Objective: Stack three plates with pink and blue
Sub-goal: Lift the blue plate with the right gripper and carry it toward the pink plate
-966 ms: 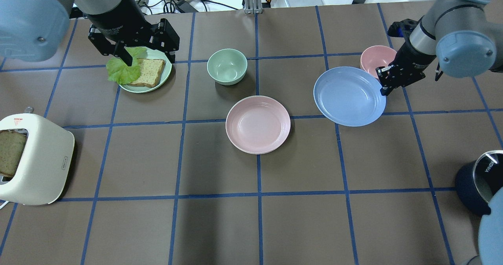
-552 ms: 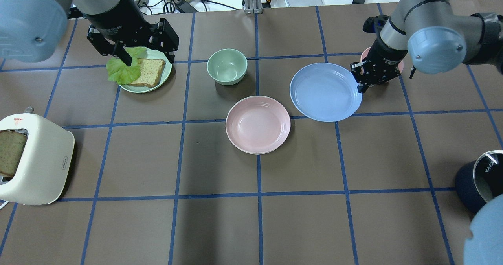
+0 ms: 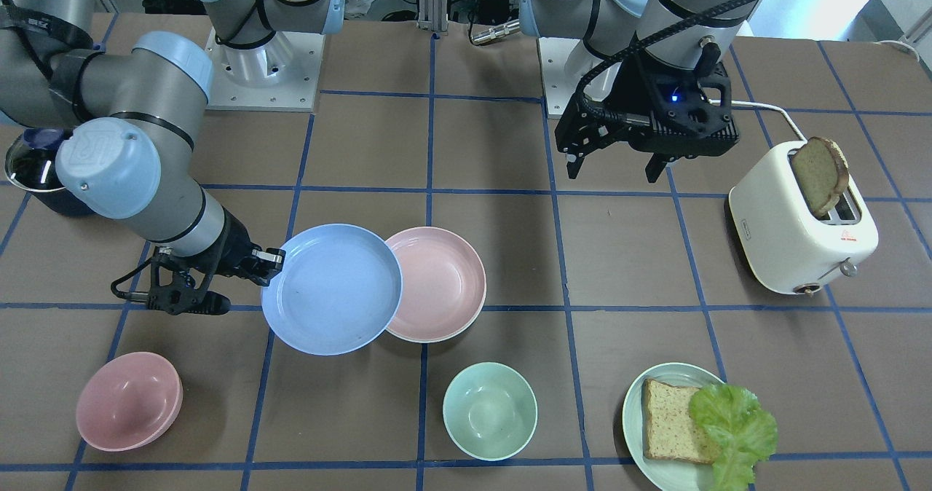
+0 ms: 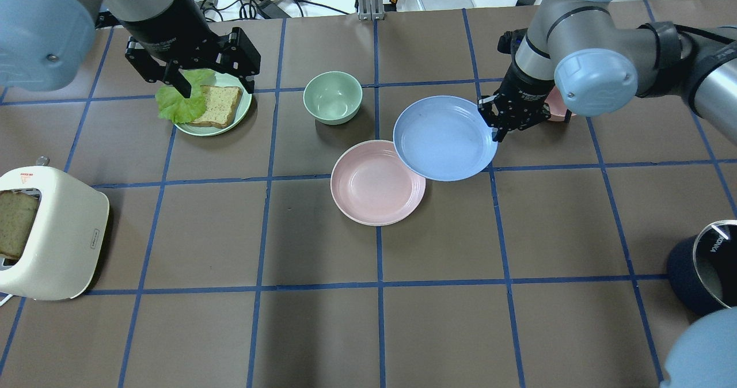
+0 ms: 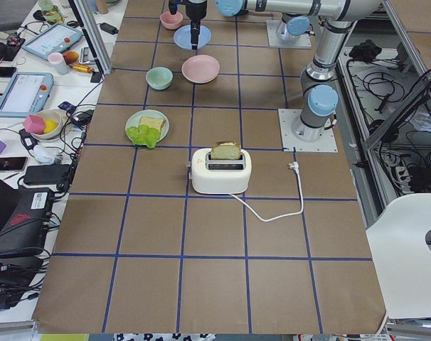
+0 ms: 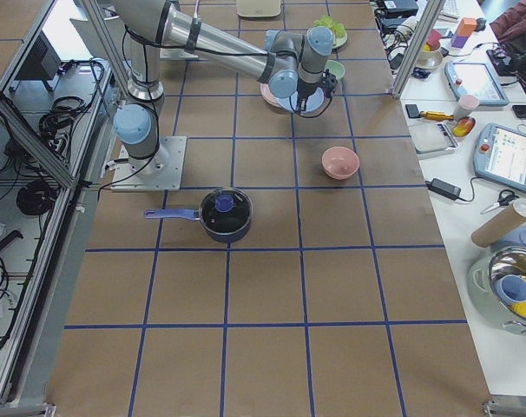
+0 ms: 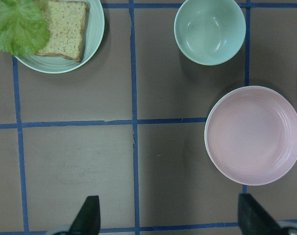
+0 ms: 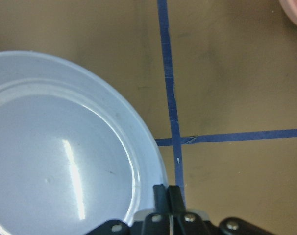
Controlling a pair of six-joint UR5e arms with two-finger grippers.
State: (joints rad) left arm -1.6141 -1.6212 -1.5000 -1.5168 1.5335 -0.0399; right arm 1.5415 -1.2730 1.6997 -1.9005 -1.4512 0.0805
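My right gripper [image 4: 494,124] is shut on the rim of the light blue plate [image 4: 443,137] and holds it above the table. The plate's edge overlaps the far right edge of the pale pink plate [image 4: 368,189], which lies flat at the table's middle. The right wrist view shows the closed fingertips [image 8: 167,195] pinching the blue rim [image 8: 65,161]. My left gripper [image 4: 214,83] is open and empty, above bare table, left of the pink plate. The pink plate also shows in the left wrist view [image 7: 254,134]. The cream-white plate is out of view.
A pale green plate [image 4: 214,131] with bread and lettuce lies at the back left. A mint bowl [image 4: 333,96] stands behind the pink plate. A pink bowl [image 3: 129,400] sits behind the right arm. A toaster [image 4: 52,232] is at the left edge, a dark pot [image 4: 699,267] at the right.
My right gripper has carried the blue plate to the left, from beside the pink bowl to over the pink plate's edge. The left arm has hardly moved.
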